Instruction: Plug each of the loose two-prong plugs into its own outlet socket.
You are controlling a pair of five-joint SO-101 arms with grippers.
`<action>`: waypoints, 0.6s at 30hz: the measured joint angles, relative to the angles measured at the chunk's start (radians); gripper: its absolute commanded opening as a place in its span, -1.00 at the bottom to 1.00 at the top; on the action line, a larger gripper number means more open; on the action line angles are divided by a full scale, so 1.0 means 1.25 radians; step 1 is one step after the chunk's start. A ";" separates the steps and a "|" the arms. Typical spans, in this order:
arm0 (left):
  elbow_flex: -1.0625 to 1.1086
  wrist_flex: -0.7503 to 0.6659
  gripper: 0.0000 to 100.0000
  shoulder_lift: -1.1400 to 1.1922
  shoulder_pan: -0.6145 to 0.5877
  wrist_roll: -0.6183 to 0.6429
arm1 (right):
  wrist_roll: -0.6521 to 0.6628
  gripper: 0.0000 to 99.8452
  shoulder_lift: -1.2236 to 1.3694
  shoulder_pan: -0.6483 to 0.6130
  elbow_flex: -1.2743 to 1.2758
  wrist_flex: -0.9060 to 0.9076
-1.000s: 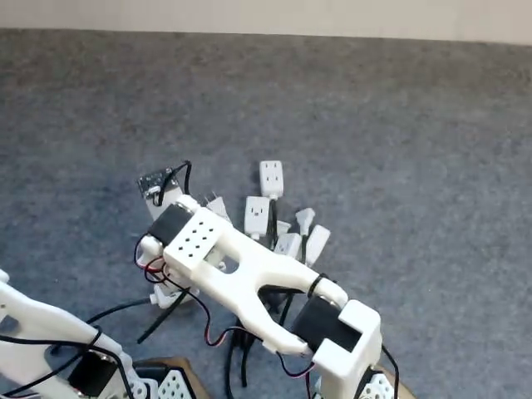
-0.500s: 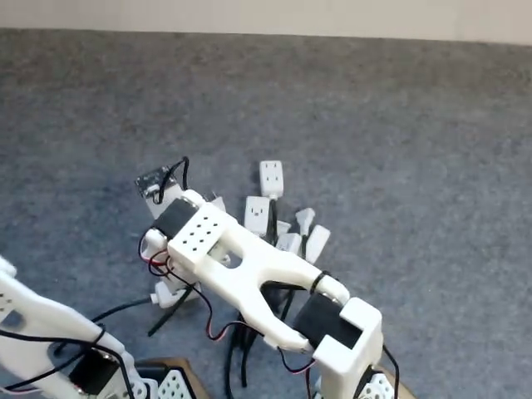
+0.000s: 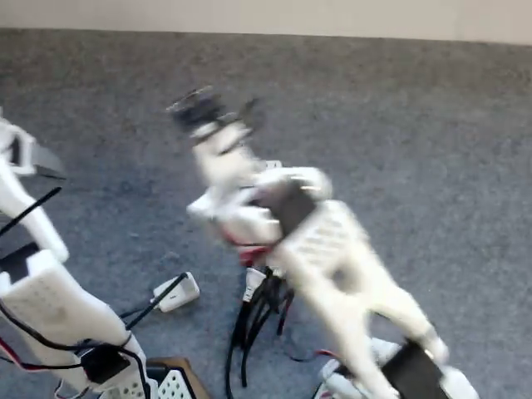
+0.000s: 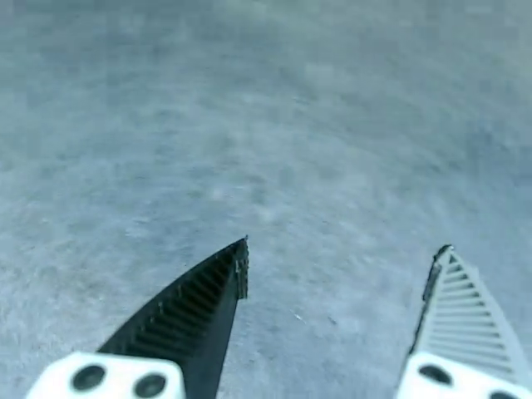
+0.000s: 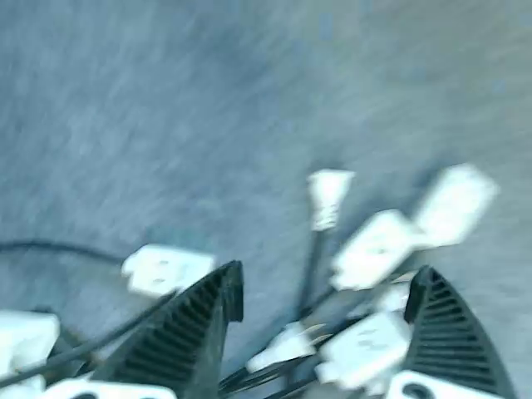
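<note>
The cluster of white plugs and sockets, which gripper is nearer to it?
Right. The right gripper hangs open directly above the plug cluster. The left gripper is open over grey carpet, away from it.

left tool [image 4: 345,246] parted, right tool [image 5: 328,268] parted

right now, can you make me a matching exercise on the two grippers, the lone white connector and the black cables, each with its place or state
1. left gripper
2. right gripper
3. lone white connector
4. black cables

a. bunched together on the carpet
b. open over bare carpet
c. open above the cluster of white plugs
d. lying apart from the cluster

Pairs: 1-b, 2-c, 3-d, 4-a
</note>
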 measured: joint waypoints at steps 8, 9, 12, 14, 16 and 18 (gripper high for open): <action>0.517 0.001 -0.32 -0.378 0.225 -0.177 | 0.063 -0.40 -0.369 0.301 0.366 -0.082; 0.593 0.001 -0.32 -0.442 0.260 -0.209 | 0.069 -0.40 -0.415 0.324 0.448 -0.112; 0.832 -0.042 -0.32 -0.647 0.345 -0.293 | 0.087 -0.40 -0.532 0.378 0.702 -0.204; 0.991 -0.096 -0.32 -0.773 0.383 -0.325 | 0.101 -0.40 -0.587 0.392 0.854 -0.255; 1.134 -0.150 -0.32 -0.879 0.411 -0.356 | 0.108 -0.40 -0.621 0.398 0.981 -0.301; 1.259 -0.199 -0.32 -0.951 0.438 -0.376 | 0.109 -0.40 -0.642 0.400 1.067 -0.338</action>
